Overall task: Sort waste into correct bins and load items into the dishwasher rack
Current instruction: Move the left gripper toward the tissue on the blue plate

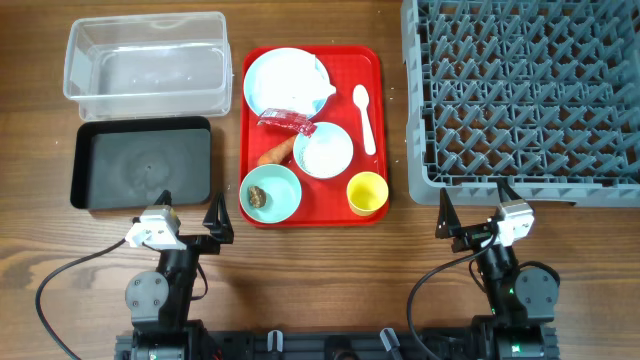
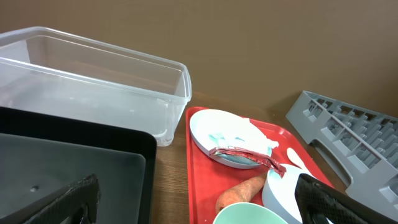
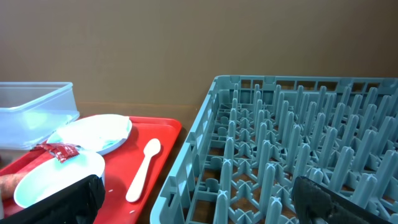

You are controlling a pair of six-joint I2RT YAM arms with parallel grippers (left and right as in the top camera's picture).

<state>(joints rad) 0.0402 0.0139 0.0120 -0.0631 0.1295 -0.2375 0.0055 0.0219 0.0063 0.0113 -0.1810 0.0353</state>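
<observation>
While left gripper (image 1: 192, 208) and right gripper (image 1: 474, 200) are spread wide at lower frame, nothing is sorted; dishes (image 1: 285, 80) and waste (image 1: 276, 154) are left on red tray (image 1: 384, 120).

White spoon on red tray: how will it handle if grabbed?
The white spoon looks like thin plastic: probably stiff and light. It lies flat on the red tray, so a push likely slides it, and a grasp may skid off its handle.

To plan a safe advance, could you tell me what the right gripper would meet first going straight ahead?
Probably nothing at first: it would pass over the near wall of the grey dishwasher rack, directly ahead of the open right gripper; exact height is unclear.
</observation>
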